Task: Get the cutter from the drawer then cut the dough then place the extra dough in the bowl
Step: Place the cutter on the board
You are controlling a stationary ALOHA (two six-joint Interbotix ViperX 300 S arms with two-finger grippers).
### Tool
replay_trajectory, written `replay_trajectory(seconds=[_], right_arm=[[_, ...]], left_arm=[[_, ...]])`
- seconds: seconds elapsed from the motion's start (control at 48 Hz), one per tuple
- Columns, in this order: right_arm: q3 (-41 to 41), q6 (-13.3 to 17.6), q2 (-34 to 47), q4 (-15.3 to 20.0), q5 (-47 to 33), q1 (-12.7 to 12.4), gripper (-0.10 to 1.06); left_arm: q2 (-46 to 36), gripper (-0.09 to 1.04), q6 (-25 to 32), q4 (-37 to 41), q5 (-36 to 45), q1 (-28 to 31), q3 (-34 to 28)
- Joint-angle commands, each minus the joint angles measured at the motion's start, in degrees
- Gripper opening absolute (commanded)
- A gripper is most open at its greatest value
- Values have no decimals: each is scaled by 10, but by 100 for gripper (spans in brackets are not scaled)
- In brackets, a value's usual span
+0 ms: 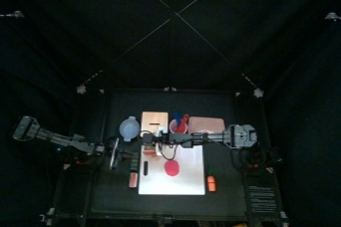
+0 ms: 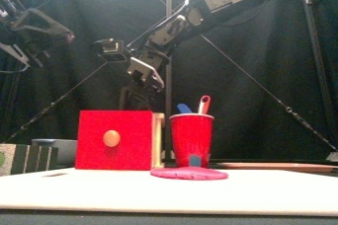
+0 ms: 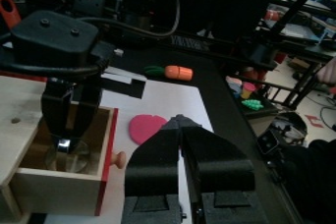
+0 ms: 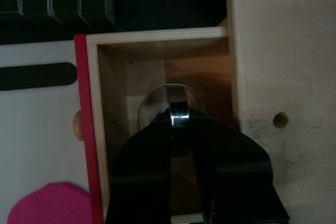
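Item: round metal cutter with wire handle [image 4: 178,98], inside open drawer of pale wooden box with red drawer front [image 2: 114,152], at 12 o'clock of white cutting board [image 1: 194,179]. Right gripper [image 4: 180,120]: pinched together on wire handle, apparently. Left gripper [image 3: 182,122]: closed, empty, at 9 o'clock. Advised: lift straight up, clear of drawer walls, before carrying toward flat pink dough disc [image 1: 173,170] at 6 o'clock.

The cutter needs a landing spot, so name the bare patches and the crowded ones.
Free: the white board between the dough and the orange toy, and its front strip. Crowded: the back, where wooden box, red cup, bowl and right hand in the drawer bunch.
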Motion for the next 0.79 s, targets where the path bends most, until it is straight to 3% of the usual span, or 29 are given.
replay_trajectory(seconds=[0.021,0.292,0.542,0.604,0.792], right_arm=[[-49,0,-31,-2,40,6,43],[-101,1,-77,-10,152,22,43],[-7,18,-178,-30,180,42,43],[33,31,-206,-33,178,47,43],[200,120,-291,-60,128,73,43]], left_arm=[[0,32,1,-5,3,-1,-5],[0,32,4,-9,25,-1,-4],[0,32,4,-9,25,12,-5],[0,32,4,-9,25,18,-5],[0,32,6,-10,25,50,-17]])
